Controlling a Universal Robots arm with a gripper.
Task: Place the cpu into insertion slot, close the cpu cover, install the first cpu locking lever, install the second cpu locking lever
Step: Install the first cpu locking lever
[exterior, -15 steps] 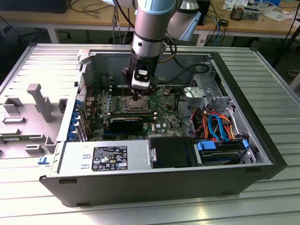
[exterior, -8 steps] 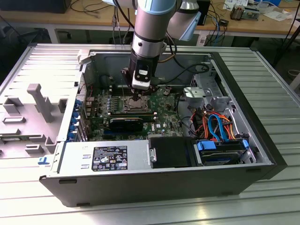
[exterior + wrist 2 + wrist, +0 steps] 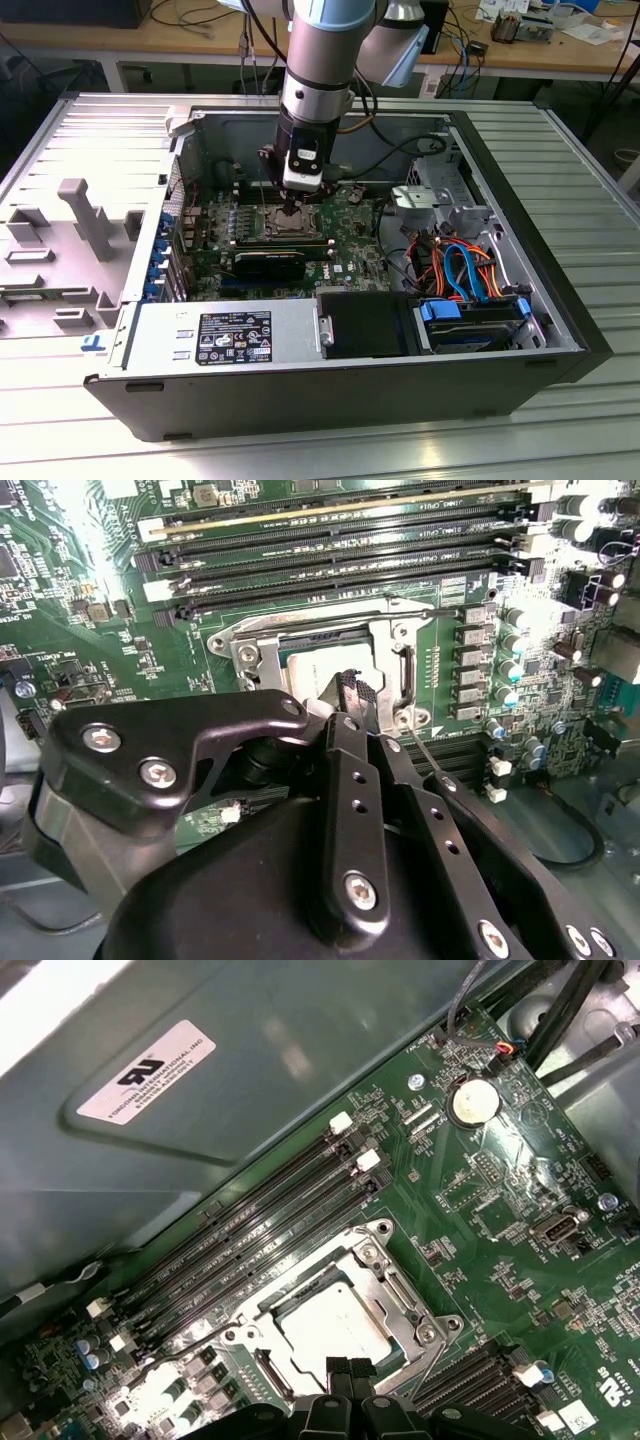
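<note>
The insertion slot sits on the green board beside the long memory slots. The cpu lies in it, silver top up. The cpu cover lies flat around the chip as a silver frame. One thin wire locking lever slants away from a socket corner, and another runs along the memory-slot side. My gripper hangs just over the socket's edge, fingertips together with nothing seen between them. In the second wrist view a ridged fingertip stands over the cpu. The exterior view shows the gripper low above the slot.
The board lies inside an open computer case on a ribbed metal table. A black expansion card and memory slots sit on the near side of the socket. Drive bays with orange and blue cables fill the exterior view's right.
</note>
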